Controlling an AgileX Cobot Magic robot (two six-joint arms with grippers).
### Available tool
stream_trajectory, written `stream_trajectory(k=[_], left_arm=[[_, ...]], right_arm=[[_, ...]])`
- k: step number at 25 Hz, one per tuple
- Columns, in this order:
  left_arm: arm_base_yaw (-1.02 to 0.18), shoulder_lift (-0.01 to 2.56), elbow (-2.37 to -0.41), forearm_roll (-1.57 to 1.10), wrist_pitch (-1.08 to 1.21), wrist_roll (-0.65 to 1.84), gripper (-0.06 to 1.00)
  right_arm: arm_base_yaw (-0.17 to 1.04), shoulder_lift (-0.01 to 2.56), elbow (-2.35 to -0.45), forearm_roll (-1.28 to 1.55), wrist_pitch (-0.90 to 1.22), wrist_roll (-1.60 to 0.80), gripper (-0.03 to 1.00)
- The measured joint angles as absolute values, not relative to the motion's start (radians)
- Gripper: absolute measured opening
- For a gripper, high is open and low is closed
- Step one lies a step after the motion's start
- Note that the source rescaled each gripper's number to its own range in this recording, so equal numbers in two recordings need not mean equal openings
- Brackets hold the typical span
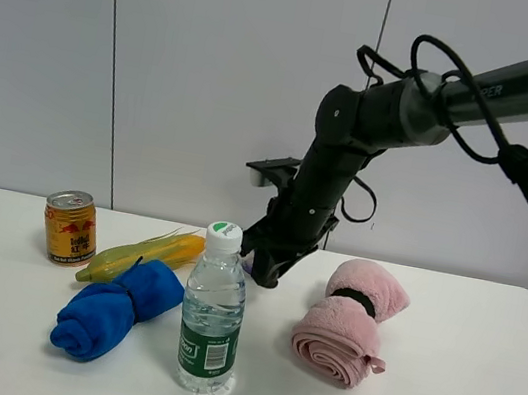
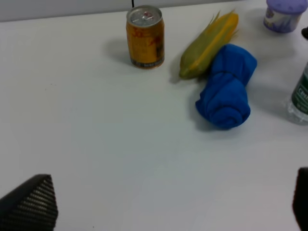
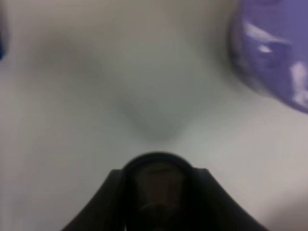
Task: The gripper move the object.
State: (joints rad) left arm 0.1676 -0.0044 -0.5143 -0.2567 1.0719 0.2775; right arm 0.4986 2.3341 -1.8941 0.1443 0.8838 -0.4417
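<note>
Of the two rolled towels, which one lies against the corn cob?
The blue towel, left of the water bottle, touching the corn. The pink towel lies apart, on the bottle's other side.

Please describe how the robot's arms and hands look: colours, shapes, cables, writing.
The right arm is dark grey to black, made of round segments, with white lettering I cannot read. Black cables loop along it. The right hand is black. Of the left side only the left hand shows: black fingers with a fine ribbed texture.
</note>
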Motion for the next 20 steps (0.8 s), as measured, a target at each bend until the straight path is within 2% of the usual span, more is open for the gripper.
stream_trajectory(k=[20], left_arm=[[0.168, -0.004, -0.514, -0.257, 1.072, 0.277, 1.0]], right_arm=[[0.515, 2.426, -1.893, 0.147, 0.821, -0.464, 0.0]])
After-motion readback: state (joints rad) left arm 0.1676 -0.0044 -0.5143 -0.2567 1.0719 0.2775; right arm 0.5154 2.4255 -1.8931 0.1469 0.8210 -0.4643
